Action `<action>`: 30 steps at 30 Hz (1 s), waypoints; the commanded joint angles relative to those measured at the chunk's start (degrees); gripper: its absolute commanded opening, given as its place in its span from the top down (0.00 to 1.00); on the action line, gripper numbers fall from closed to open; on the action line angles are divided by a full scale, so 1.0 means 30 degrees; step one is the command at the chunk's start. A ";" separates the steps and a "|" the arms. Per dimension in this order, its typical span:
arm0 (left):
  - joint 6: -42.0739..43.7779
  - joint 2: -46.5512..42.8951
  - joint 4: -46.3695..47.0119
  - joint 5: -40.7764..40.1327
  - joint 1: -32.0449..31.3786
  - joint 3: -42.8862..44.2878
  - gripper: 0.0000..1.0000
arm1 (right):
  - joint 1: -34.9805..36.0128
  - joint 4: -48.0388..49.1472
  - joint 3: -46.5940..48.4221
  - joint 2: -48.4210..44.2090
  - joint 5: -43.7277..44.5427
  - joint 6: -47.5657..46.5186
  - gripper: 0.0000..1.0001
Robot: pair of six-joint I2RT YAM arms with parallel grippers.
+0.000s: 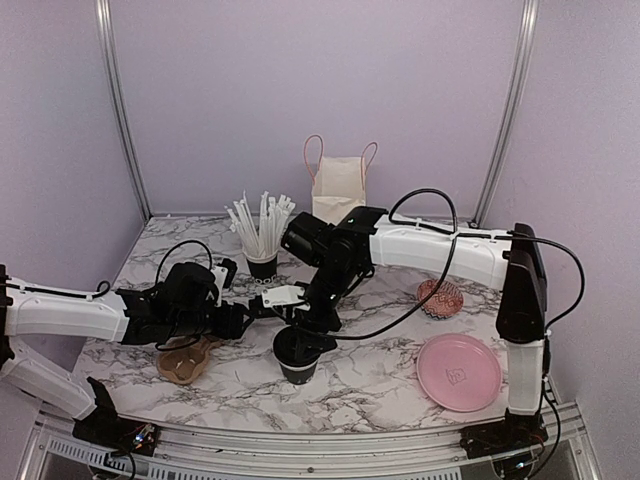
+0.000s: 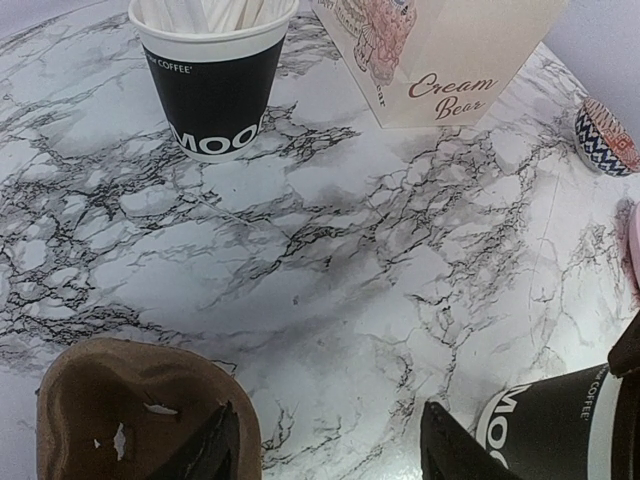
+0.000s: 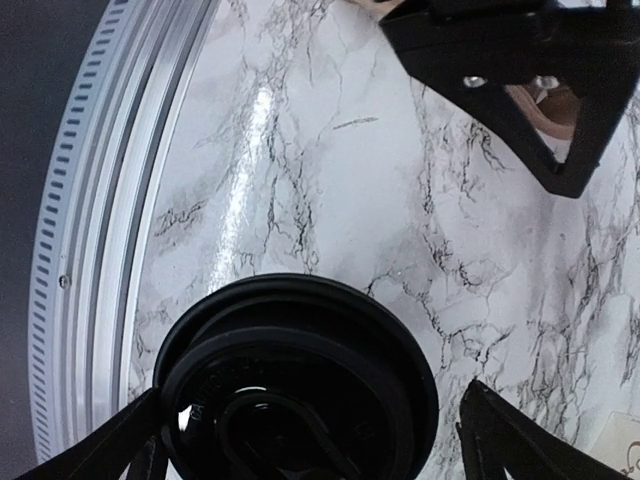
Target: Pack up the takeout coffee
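- The takeout coffee (image 1: 298, 372) is standing upright on the marble worktop (image 1: 380, 390), close to the front edge, with its black lid (image 3: 290, 330) sitting on top.
- The right gripper (image 3: 310, 395) is hanging straight above the lid, its jaws spreading wide, one on each side of the rim. In the wrist view a clear gap is showing at the lid's 3 o'clock. At 9 o'clock the other finger is lying just beside the rim, and I cannot tell whether it is touching.
- The left gripper (image 2: 327, 410) is reaching in low from the coffee's 9 o'clock, its jaws standing partly apart with only bare worktop between them, gripping nothing.
- The brown cup tray (image 1: 185, 362) is lying at the coffee's 9 o'clock, under the left wrist.
- The cup of white straws (image 1: 262, 262) is standing at the coffee's 11 o'clock, well apart.
- The paper bag (image 1: 338, 190) printed "Cream Bear" is standing at 12 o'clock by the back wall.
- The pink plate (image 1: 458, 372) is lying at 3 o'clock, and a patterned round thing (image 1: 440, 298) is sitting at 2 o'clock.
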 commanded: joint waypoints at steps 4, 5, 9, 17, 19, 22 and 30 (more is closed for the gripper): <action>0.0033 -0.0318 -0.0169 -0.0015 0.0147 0.0157 0.38 | 0.0454 -0.0844 -0.0226 -0.0634 -0.0054 -0.0331 0.01; 0.0033 -0.0305 -0.0155 -0.0031 0.0128 0.0141 0.38 | 0.0464 -0.0825 -0.0203 -0.0653 -0.0010 -0.0331 0.01; -0.0016 -0.0309 -0.0198 0.0038 0.0127 0.0182 0.38 | 0.0469 -0.0609 -0.0201 -0.0787 0.0349 -0.0209 0.01; 0.0066 -0.0201 -0.0365 0.0087 0.0125 0.0451 0.38 | 0.0284 -0.0195 0.0415 -0.0657 0.0453 0.0104 0.01; 0.0104 -0.0202 -0.0453 0.0162 0.0129 0.0550 0.38 | 0.0099 -0.0241 0.0693 -0.0604 -0.0025 0.0177 0.01; 0.0015 -0.0275 -0.0545 0.0233 0.0140 0.0622 0.38 | -0.0208 -0.0300 0.1210 -0.0545 -0.0656 0.0390 0.01; -0.2521 -0.0644 -0.3759 -0.0646 0.0000 0.2565 0.38 | -0.1183 -0.1283 0.2248 -0.0293 -0.2378 0.0245 0.01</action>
